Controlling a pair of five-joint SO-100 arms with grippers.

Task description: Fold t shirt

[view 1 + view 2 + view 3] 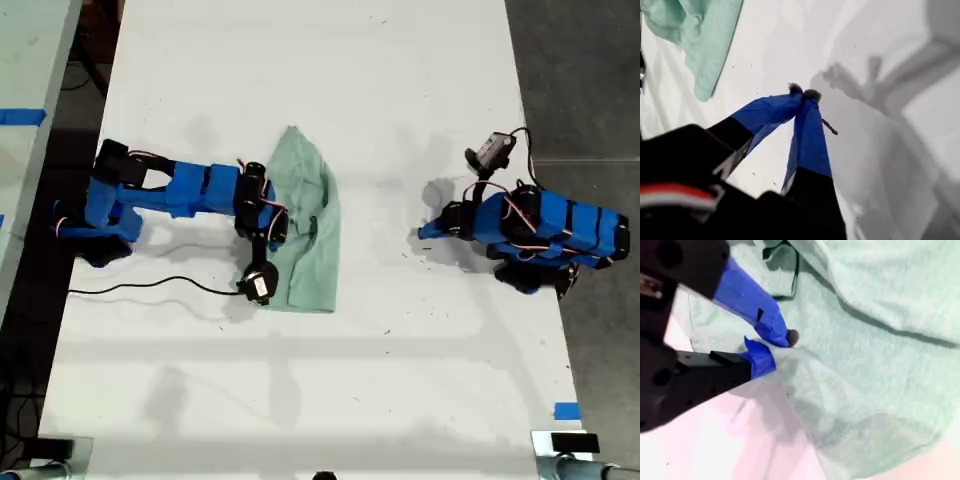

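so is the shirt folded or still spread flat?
Folded. The t shirt lies as a narrow strip with layers overlapping; my second claw is pinching a fold.

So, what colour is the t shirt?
The t shirt is pale mint green, plain; clearest in the second wrist view.

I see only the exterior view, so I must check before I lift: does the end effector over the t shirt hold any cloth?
Observer: It seems so. In the second wrist view, the second end effector pinches a raised fold of the t shirt.
Operator: And the other end effector, is it open?
Observer: No. The first wrist view shows the first end effector shut, tips together over the bare table, holding nothing.
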